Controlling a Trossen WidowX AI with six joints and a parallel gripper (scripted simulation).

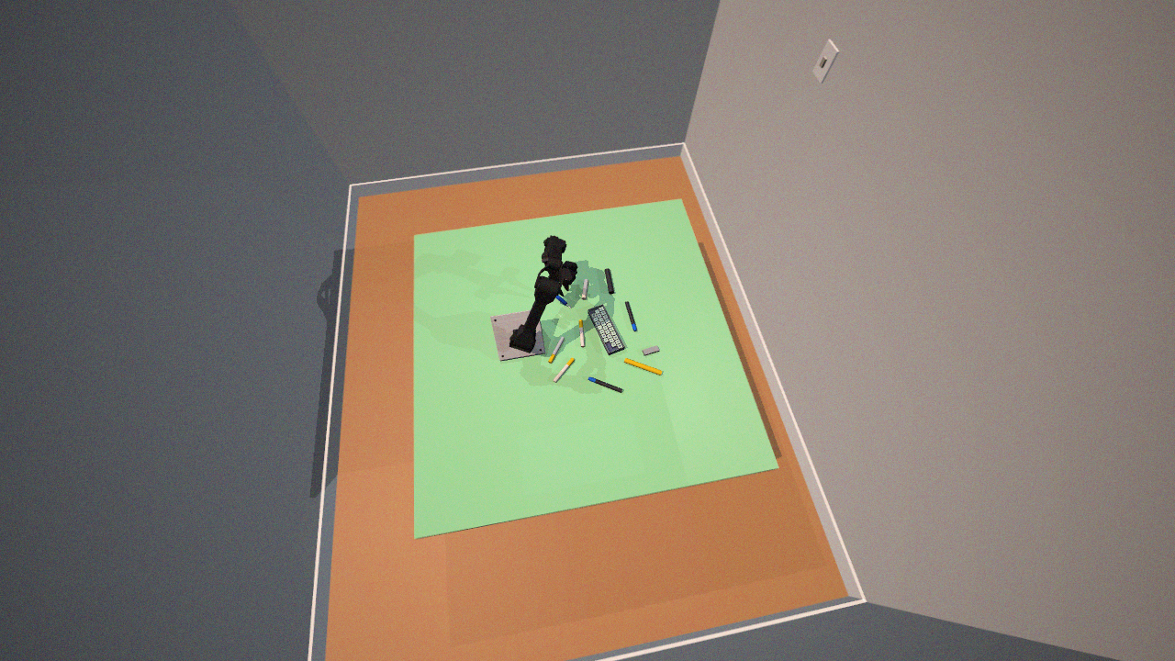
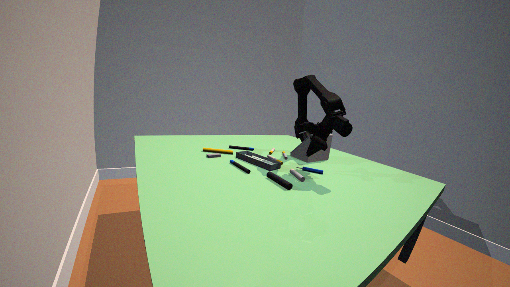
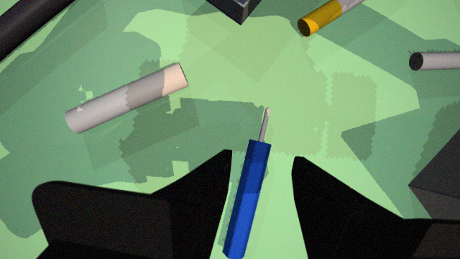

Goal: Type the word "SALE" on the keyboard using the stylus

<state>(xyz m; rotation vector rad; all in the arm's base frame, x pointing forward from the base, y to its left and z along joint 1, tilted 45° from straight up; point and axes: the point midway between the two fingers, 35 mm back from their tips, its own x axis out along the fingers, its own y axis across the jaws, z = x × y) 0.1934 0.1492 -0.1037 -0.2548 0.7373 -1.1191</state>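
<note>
The stylus (image 1: 562,299) (image 2: 312,170) (image 3: 248,201) has a blue body and a thin grey tip. It lies flat on the green desk. My gripper (image 2: 312,153) (image 3: 261,161) is open and empty, above the stylus. In the wrist view the stylus runs between the two black fingers, nearer the left one, tilted a little, its tip beyond them at the top. The keyboard (image 1: 606,330) (image 2: 257,160) is a dark tray with rows of pale keys. Only a dark corner of the keyboard (image 3: 241,14) shows in the wrist view, and no letters are readable there.
A pale cylinder (image 1: 585,289) (image 2: 297,174) (image 3: 126,98) lies beside the stylus, with a thick black cylinder (image 1: 609,281) (image 2: 279,180) (image 3: 29,25) beyond. A white-and-yellow pen (image 1: 581,332) (image 3: 321,17) lies near the keyboard. A grey block (image 1: 650,351), a yellow stick (image 1: 643,366) and several pens lie farther off.
</note>
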